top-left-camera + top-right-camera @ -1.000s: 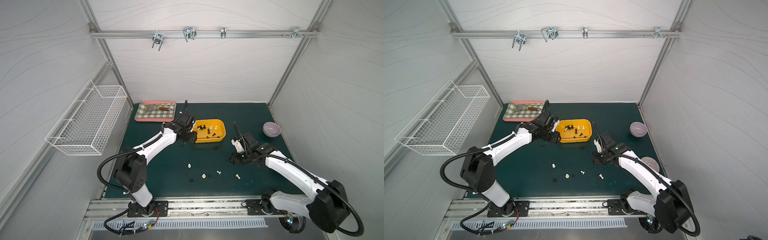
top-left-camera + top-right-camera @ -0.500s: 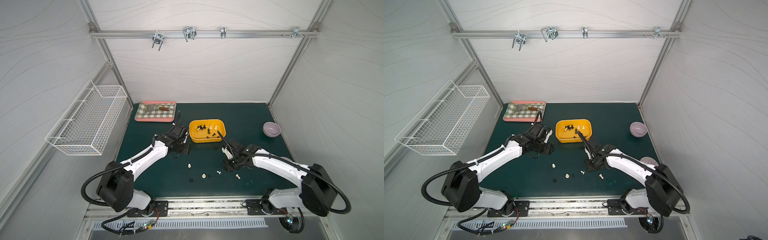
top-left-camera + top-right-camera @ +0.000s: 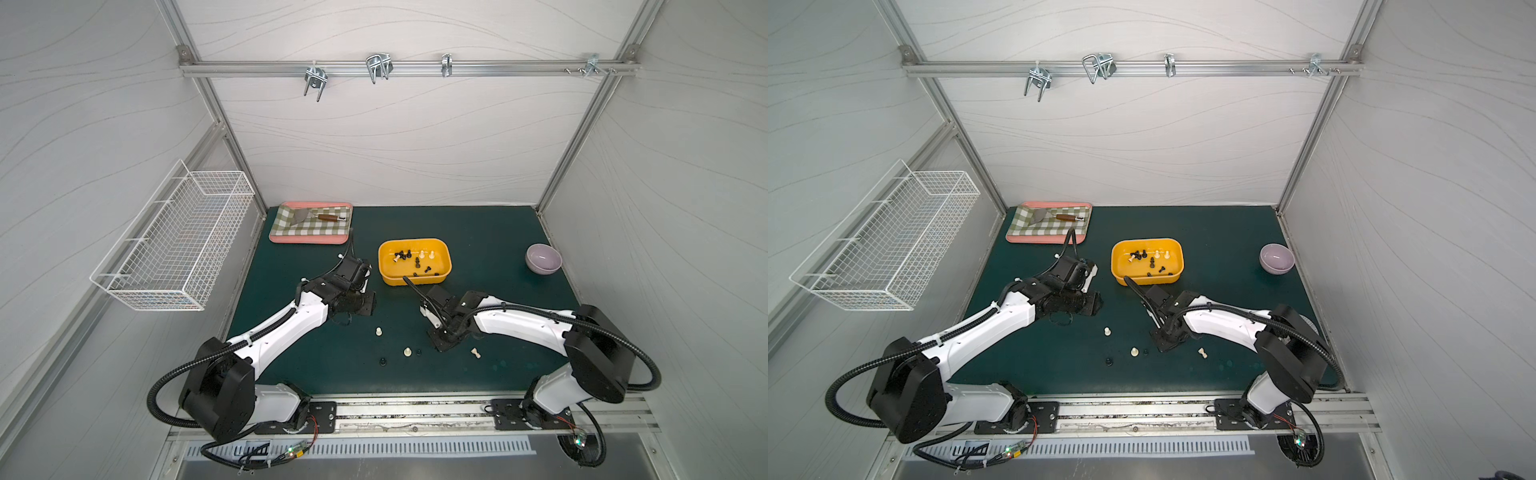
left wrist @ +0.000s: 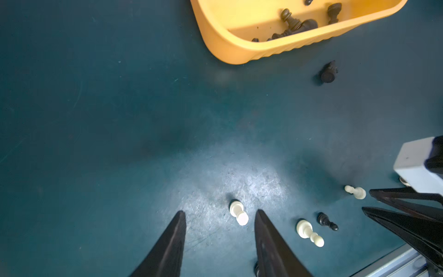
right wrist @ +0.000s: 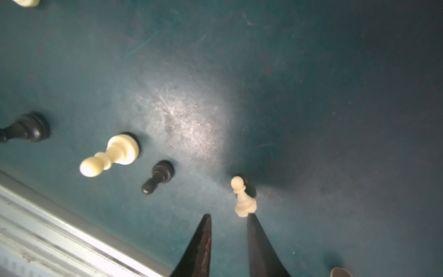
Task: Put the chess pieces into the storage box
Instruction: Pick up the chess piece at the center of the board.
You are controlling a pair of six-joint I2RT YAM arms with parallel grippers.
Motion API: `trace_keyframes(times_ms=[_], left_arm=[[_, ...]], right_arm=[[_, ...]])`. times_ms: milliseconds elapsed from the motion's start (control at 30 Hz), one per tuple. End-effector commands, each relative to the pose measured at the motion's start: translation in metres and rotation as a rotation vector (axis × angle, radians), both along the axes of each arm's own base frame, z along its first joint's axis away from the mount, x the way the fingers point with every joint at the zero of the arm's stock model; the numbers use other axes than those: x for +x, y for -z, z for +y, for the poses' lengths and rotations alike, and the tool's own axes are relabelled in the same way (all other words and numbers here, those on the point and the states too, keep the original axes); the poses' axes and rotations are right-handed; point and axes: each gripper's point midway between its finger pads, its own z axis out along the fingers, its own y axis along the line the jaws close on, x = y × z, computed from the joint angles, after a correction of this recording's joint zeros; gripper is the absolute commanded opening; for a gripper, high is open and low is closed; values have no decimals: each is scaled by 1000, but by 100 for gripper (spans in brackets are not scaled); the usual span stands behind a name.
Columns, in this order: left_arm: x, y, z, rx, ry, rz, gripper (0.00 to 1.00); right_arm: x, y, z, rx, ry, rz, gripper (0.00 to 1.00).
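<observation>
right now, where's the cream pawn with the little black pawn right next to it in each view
top view: cream pawn, front middle of the green mat.
top view: cream pawn, same spot.
left wrist: cream pawn, near the metal rail, outside the right claw.
right wrist: cream pawn, largest cream piece in frame.
shared landmark: little black pawn right beside it.

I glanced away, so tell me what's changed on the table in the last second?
The left gripper pulled back from the storage box and now hovers open over a standing white pawn. The right gripper swung toward the loose pieces, open tips at a toppled white pawn. Nothing was grasped or released. Box and loose pieces stayed put.
</observation>
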Motion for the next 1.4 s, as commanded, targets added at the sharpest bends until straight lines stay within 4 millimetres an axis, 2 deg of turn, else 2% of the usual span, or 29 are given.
trace_keyframes(times_ms=[0,200,433,667,1000,1367], left_arm=[[9,-15,2,-24,-39,-61,48],[8,-16,3,-33,-50,-74,48],[5,-10,4,-35,-52,-60,48],[5,-10,2,-47,-50,-64,48],[8,-12,-3,-49,-24,-60,48],[5,-9,0,-49,-38,-61,48]], right_arm=[[1,4,-4,-51,-71,-14,29],[4,10,-5,-68,-112,-30,29],[4,13,3,-47,-145,-18,30],[5,19,-1,-93,-140,-4,29],[-2,27,-4,-142,-128,3,24],[-8,29,-10,-170,-101,13,15]])
